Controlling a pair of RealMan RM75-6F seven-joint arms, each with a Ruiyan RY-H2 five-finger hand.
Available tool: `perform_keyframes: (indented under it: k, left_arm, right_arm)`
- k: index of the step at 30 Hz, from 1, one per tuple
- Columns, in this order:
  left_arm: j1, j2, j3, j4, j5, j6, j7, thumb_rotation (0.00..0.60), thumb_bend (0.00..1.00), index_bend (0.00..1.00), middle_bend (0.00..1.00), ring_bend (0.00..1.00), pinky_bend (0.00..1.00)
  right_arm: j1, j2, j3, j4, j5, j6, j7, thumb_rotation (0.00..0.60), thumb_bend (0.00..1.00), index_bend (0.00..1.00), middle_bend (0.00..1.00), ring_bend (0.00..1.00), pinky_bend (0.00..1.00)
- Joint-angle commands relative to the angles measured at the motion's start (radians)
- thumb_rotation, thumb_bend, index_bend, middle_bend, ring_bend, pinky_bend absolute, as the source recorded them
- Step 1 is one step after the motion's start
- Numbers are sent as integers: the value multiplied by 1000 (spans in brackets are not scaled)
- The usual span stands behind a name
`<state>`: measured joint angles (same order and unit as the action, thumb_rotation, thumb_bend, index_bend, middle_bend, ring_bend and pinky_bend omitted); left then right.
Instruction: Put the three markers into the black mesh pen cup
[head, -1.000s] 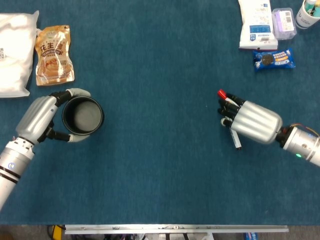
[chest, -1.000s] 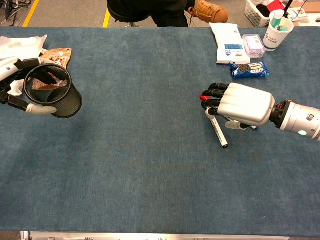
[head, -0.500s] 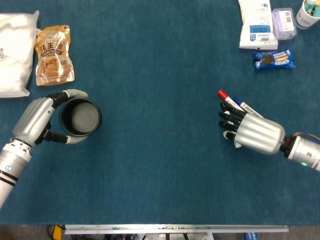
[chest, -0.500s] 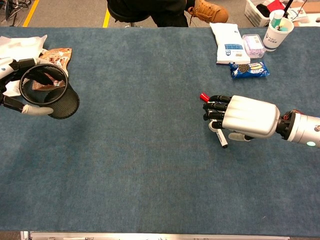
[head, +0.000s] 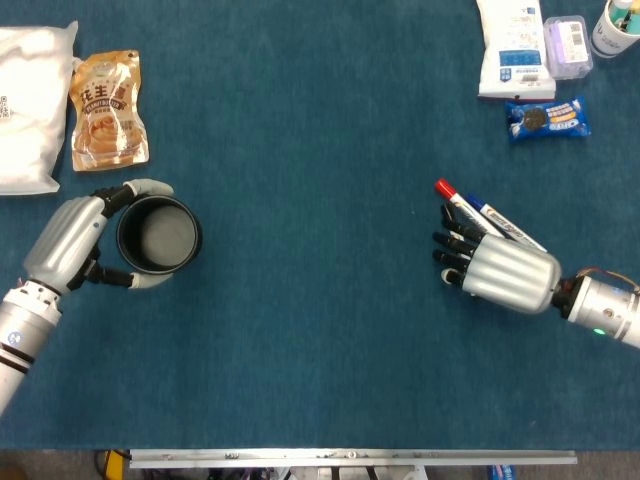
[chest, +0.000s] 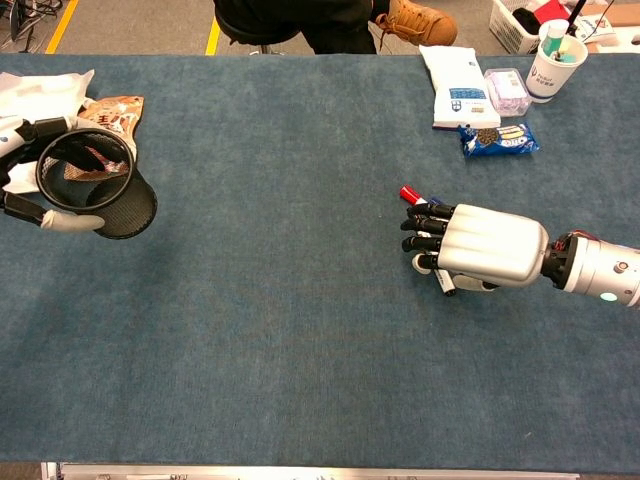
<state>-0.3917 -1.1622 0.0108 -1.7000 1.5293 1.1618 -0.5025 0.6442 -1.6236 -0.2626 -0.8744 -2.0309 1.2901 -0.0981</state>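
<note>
Right hand (head: 497, 270) lies curled over the markers (head: 470, 212), can't tell if it's gripping. Light, slick barrels; I'd pinch mid-shaft. Left hand (head: 72, 238) holds the pen cup (head: 158, 235).

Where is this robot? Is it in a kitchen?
Probably not a kitchen: more likely a lab or workroom. The blue cloth table holds a mesh pen cup, snack packets, and a seated person's boot shows behind it.

between your right hand (head: 500, 272) and the black mesh pen cup (head: 159, 234) lies bare blue felt tabletop (head: 320, 250) — snack packets sit along the far edge only.
</note>
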Motion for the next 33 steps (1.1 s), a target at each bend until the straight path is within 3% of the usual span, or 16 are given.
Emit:
perform_keyframes:
  k: [1,10,20,26,33]
  left_arm:
    - [1,2,1,0,1,0,-2,600,137,241,400,352,274]
    - [4,3,1,5,7,7,-12,600,137,240,400,352,274]
    - [0,-2,-4,14,1,1,-21,600,137,238,400,352,274]
    - [-18,-4,-16,22,-14,-30,-40,600,137,238,400,352,274]
    - [-61,-20,-31,26,-27,-91,-32,600,137,237,400,352,274]
  right_arm:
    - [1,-11,-1,13,-1,1,3,600,230,465,302,163,155]
    - [3,-29,-1,34,7,-2,15,600,263,517,302,163,155]
    - [4,-32,13,37,29,6,32,600,281,638,312,163,155]
    - [11,8,88,-51,97,50,77,600,282,673,323,163,155]
    - [38,90,205,-305,211,53,166,600,282,683,332,163,155]
